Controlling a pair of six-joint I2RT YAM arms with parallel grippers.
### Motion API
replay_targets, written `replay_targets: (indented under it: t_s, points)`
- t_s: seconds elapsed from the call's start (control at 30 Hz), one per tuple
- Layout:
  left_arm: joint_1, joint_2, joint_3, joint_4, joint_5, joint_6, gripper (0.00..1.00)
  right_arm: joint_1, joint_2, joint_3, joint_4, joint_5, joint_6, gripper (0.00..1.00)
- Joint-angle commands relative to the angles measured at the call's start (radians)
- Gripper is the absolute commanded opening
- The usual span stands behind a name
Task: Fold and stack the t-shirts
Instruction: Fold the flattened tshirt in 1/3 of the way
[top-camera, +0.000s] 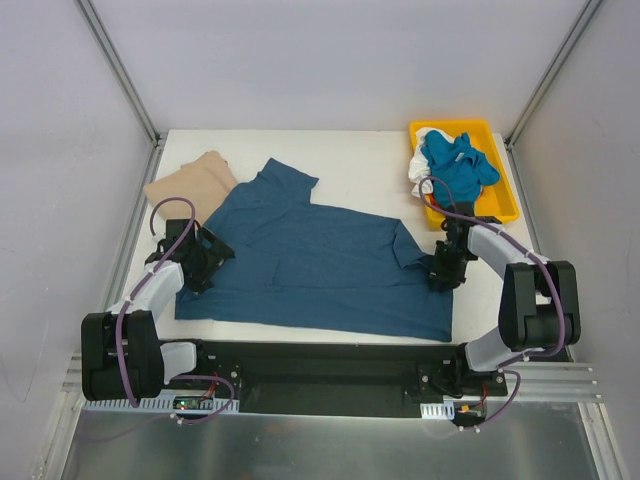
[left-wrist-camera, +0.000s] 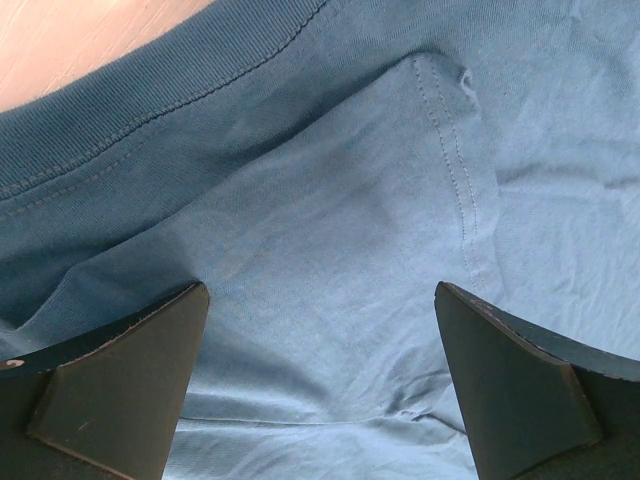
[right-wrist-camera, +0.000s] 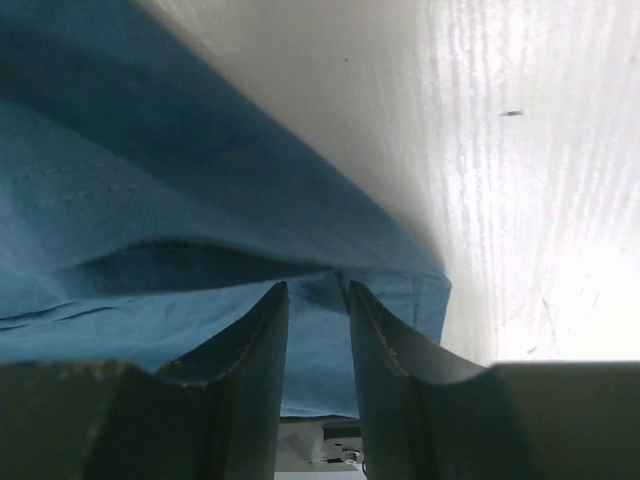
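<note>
**Two-arm folding of a t-shirt, read from the near edge of the table outward.**

At near left, the left gripper (top-camera: 205, 258) is held spread wide just above the cloth, with nothing between its jaws. At near right, the right gripper (right-wrist-camera: 317, 290) is shown with its jaws almost together at the shirt's right edge. A lip of cloth lies at their tips, but it cannot be told whether it is pinched.

Several faults are judged possible from here:
- If only one layer, or only the very hem, is caught by the right gripper, the edge may slip out and the fold be laid crooked.
- If the left gripper is closed on flat cloth, a bunch rather than an edge may be gathered.
- The tan-beige t-shirt (top-camera: 190, 185), which meets the teal sleeve at far left, may be dragged along.

The dark teal-blue t-shirt (top-camera: 320, 265) is seen spread across the middle of the table (top-camera: 360, 165). It lies mostly flat, lightly creased, with a ribbed band (left-wrist-camera: 150, 100) and stitched seams showing.

At far right, a bright blue t-shirt (top-camera: 458, 165) and a white t-shirt (top-camera: 418, 178) are heaped unfolded in the yellow tray (top-camera: 492, 205).
</note>
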Motion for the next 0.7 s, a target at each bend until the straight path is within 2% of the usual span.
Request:
replay_targets:
  t_s: [0.0, 0.1, 0.2, 0.23, 0.43, 0.53, 0.67]
  points:
    - [-0.005, 0.021, -0.038, -0.023, -0.043, 0.042, 0.99, 0.004, 0.021, 0.019, 0.009, -0.046, -0.01, 0.36]
    - [-0.006, 0.028, -0.034, -0.023, -0.043, 0.043, 0.99, 0.008, 0.024, 0.015, 0.007, -0.042, -0.007, 0.36]
    - [-0.005, 0.033, -0.029, -0.023, -0.038, 0.042, 0.99, 0.008, 0.018, 0.009, 0.004, -0.034, -0.002, 0.25]
    - [-0.005, 0.036, -0.028, -0.024, -0.041, 0.042, 0.99, 0.007, 0.015, 0.009, 0.0, -0.03, -0.002, 0.16]
    - [-0.005, 0.038, -0.021, -0.023, -0.043, 0.046, 0.99, 0.007, -0.01, 0.009, -0.029, -0.011, 0.009, 0.01]
    - [-0.005, 0.033, -0.02, -0.024, -0.041, 0.045, 0.99, 0.007, -0.053, 0.019, -0.109, 0.021, 0.027, 0.01]
    - [-0.005, 0.032, -0.015, -0.021, -0.038, 0.049, 0.99, 0.007, -0.123, 0.026, -0.222, 0.154, 0.062, 0.01]
